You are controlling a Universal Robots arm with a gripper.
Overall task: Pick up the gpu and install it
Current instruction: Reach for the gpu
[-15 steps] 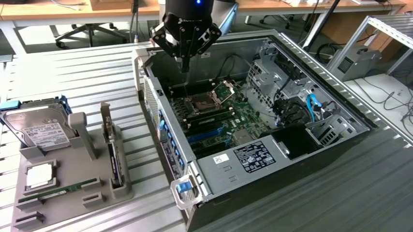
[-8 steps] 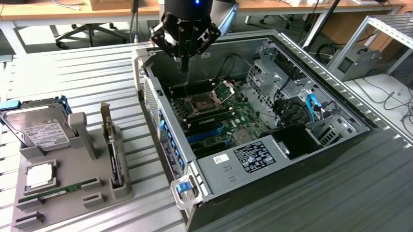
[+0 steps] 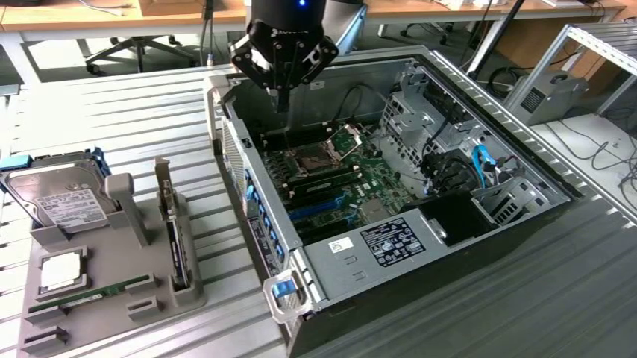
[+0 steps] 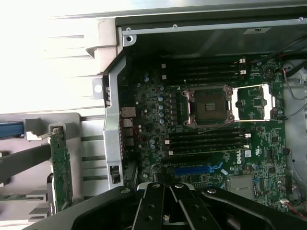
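Exterior view: closed jaws over motherboard point(image 3: 368, 179), gpu point(image 3: 177, 239) upright in holder point(image 3: 100, 324)

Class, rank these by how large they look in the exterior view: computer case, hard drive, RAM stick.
1. computer case
2. hard drive
3. RAM stick, long but very thin

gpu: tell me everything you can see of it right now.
The gpu stands on edge in a slot of the grey holder, at the exterior view's left of the open PC case. It is a thin flat card: a green circuit-board face shows in the wrist view, with a silvery bracket at one end. Only the holder touches it; the gripper, shut and empty, is apart from it, over the case.
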